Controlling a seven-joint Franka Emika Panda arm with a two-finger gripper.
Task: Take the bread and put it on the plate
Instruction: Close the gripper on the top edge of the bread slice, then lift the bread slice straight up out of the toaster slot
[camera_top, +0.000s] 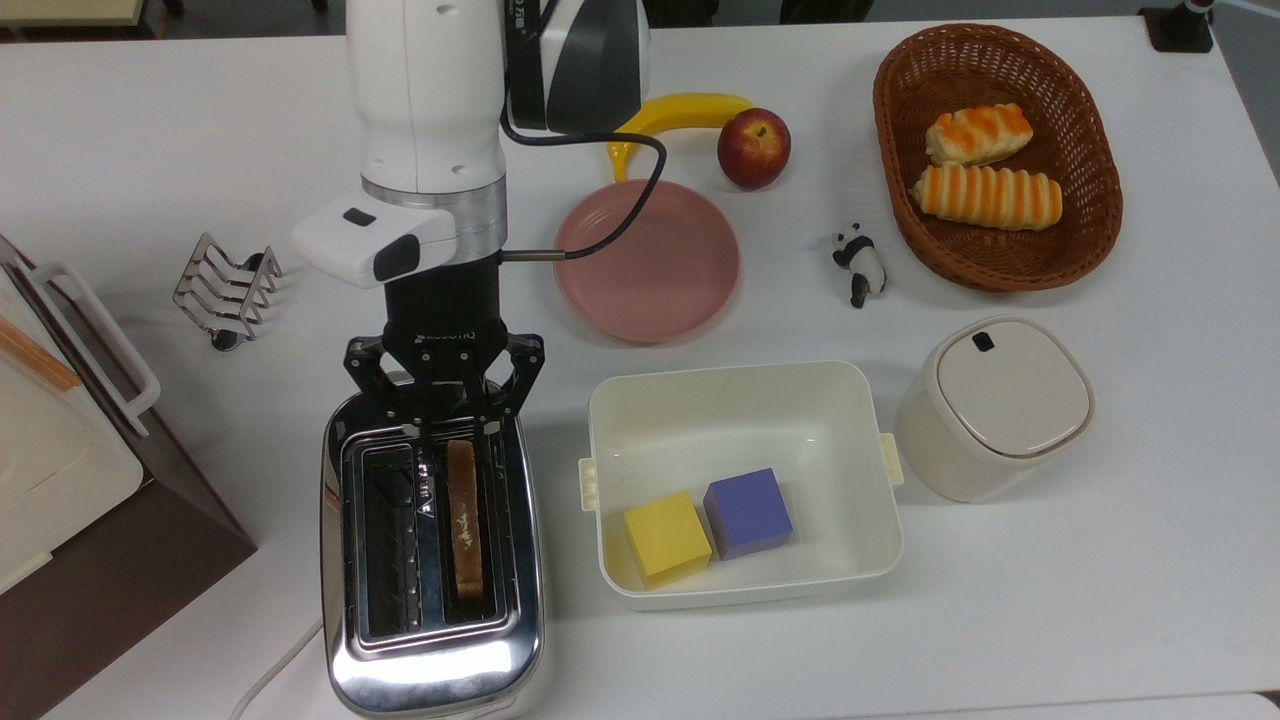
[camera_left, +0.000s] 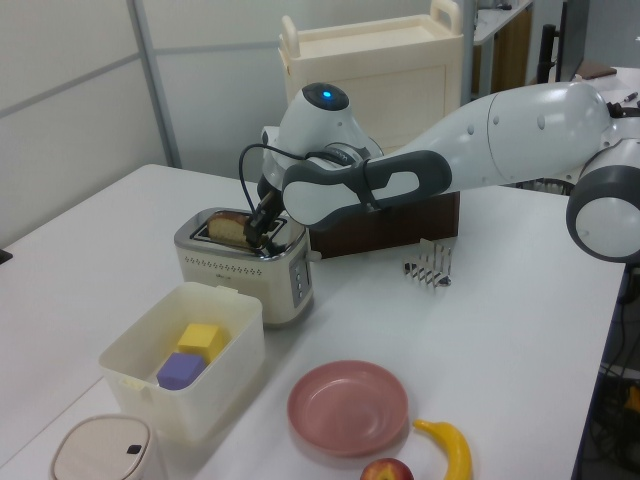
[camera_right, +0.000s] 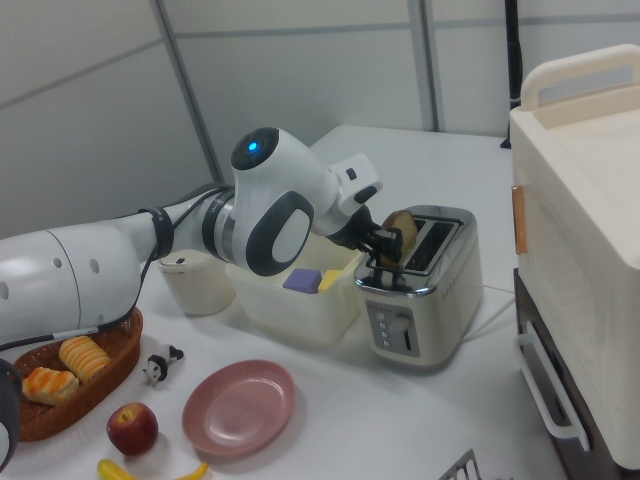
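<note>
One bread (camera_top: 462, 520) slice upright in toaster (camera_top: 432, 640) slot, hand (camera_top: 447, 432) closing about its end, one bare pink plate (camera_top: 647, 260), tub (camera_top: 745, 400) with two cubes, basket (camera_top: 1085, 210) with two rolls (camera_top: 985, 195), all on desk (camera_top: 1100, 580)

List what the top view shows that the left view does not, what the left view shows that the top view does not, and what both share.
Top view but not left: the wicker basket holding two striped rolls, the panda figure, and the toaster's vacant slot. Left view but not top: the wall panels behind the desk. Both share: the bread standing in the toaster, the gripper at its end, the pink plate, the white tub, the toast rack, the banana and the apple.
</note>
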